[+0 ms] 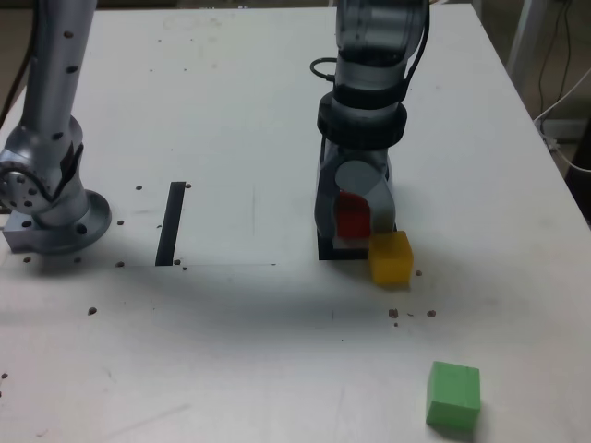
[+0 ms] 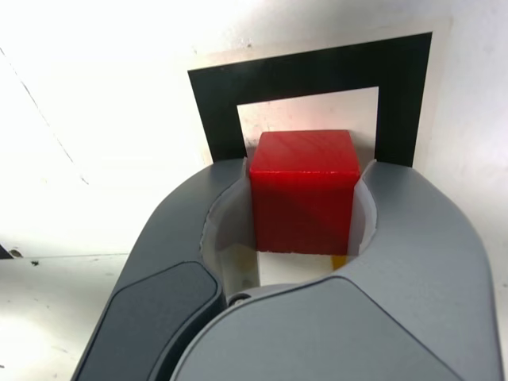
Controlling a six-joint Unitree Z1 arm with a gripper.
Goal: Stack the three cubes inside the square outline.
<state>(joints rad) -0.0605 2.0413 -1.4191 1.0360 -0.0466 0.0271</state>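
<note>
My gripper (image 1: 354, 226) points down over the square outline (image 1: 334, 256), shut on the red cube (image 1: 352, 214). In the wrist view the red cube (image 2: 303, 190) sits between the grey jaws of the gripper (image 2: 303, 178), over the white centre of the black outline (image 2: 309, 75). Whether the cube touches the table I cannot tell. The yellow cube (image 1: 391, 257) stands just beside the outline on the exterior view's right, close to the gripper. Alone near the front edge, on the exterior view's right, lies the green cube (image 1: 453, 394).
A single straight black stripe (image 1: 171, 221) lies on the white table, to the exterior view's left of the outline. The arm's base (image 1: 51, 208) stands at the far left of the exterior view. Small dark specks dot the tabletop.
</note>
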